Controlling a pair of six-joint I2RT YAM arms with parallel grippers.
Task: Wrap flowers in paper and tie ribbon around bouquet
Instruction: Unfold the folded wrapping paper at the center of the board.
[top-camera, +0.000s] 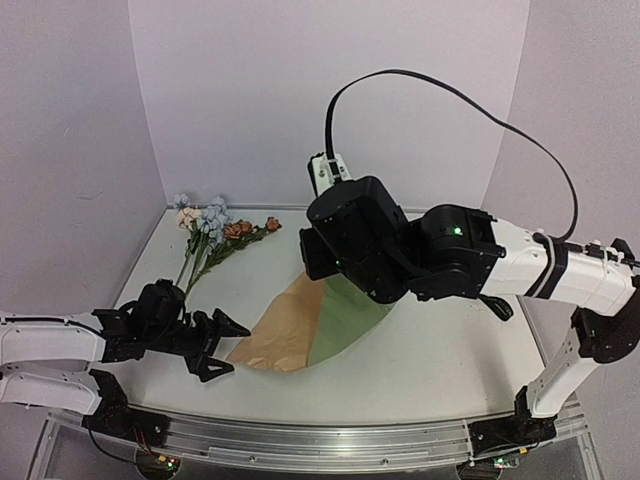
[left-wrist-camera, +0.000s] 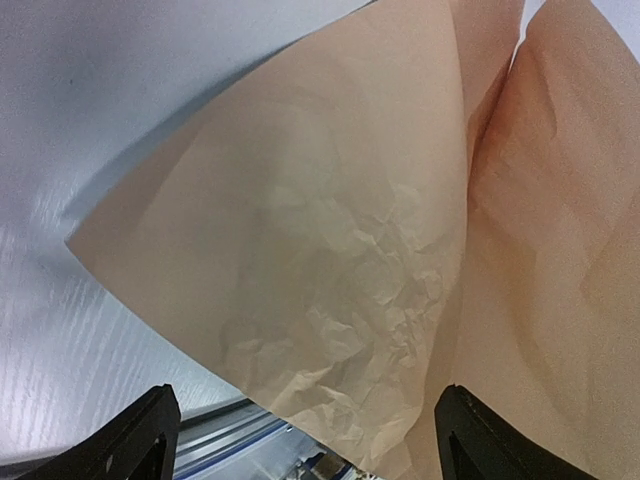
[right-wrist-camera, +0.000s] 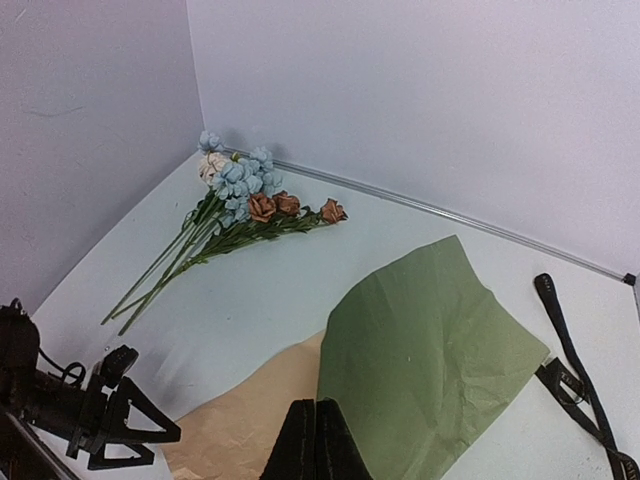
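On the middle of the white tabletop (top-camera: 450, 370) lies the paper (top-camera: 345, 322), a thin, crinkled sheet showing its olive-green face toward the right and its tan reverse toward the left. The two colours meet along a straight fold line. Its far part is hidden under the raised right arm in the overhead view.

The flowers (top-camera: 213, 236) lie flat in the far left corner, well apart from the paper. Their pale blue, cream and brownish-orange heads point to the back wall and their thin green stems trail toward the near left. A narrow black ribbon (right-wrist-camera: 563, 340) lies on the right side, just beyond the paper's green edge.

Plain pale lilac walls (top-camera: 240, 90) close the tabletop on three sides, and a metal rail (top-camera: 330, 440) runs along the near edge. Bare surface stays open between flowers and paper and along the front right.

The left claw (top-camera: 238, 350) sits low, fingers wide apart and empty, just beside the tan corner. The right claw (right-wrist-camera: 316, 432) hangs above the paper, fingers together, gripping its edge.
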